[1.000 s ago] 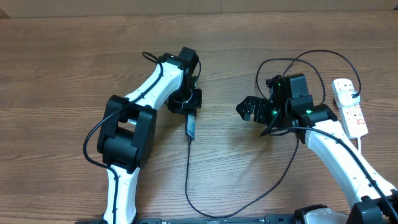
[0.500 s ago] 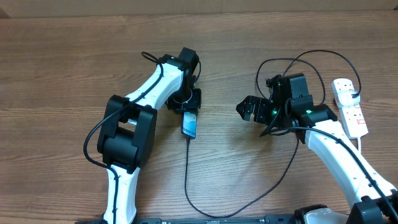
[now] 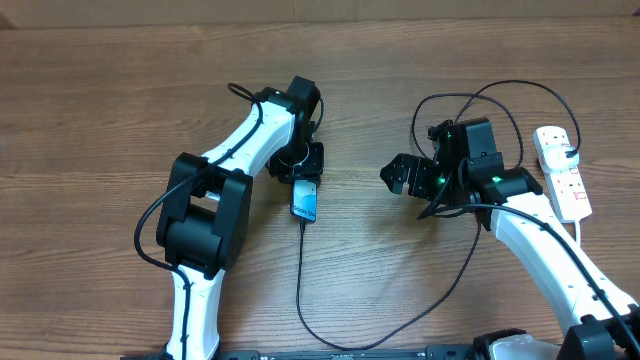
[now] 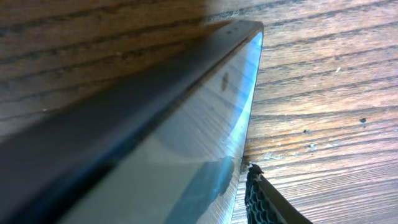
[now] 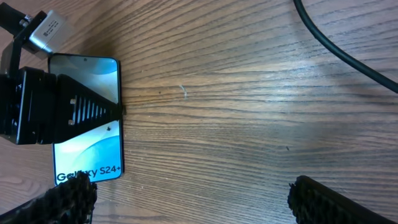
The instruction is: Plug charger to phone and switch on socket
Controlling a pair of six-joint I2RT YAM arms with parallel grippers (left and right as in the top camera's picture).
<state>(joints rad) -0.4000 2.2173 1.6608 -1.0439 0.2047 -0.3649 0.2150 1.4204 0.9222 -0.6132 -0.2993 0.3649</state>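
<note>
I saw the left end effector (image 3: 301, 179) releasing the phone (image 3: 305, 204) on the table (image 3: 90, 120), the charger cable (image 3: 301, 270) trailing from its lower end, the right end effector (image 3: 401, 177) spread open, and the socket (image 3: 563, 172) far right.

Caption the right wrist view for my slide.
Left end effector releases the lit phone on a wooden table; a black cable crosses the top right corner.

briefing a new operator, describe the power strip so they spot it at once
Go to the wooden table's right edge, past the right arm. The power strip lies there: the only white elongated block, with red switches and a black plug.
</note>
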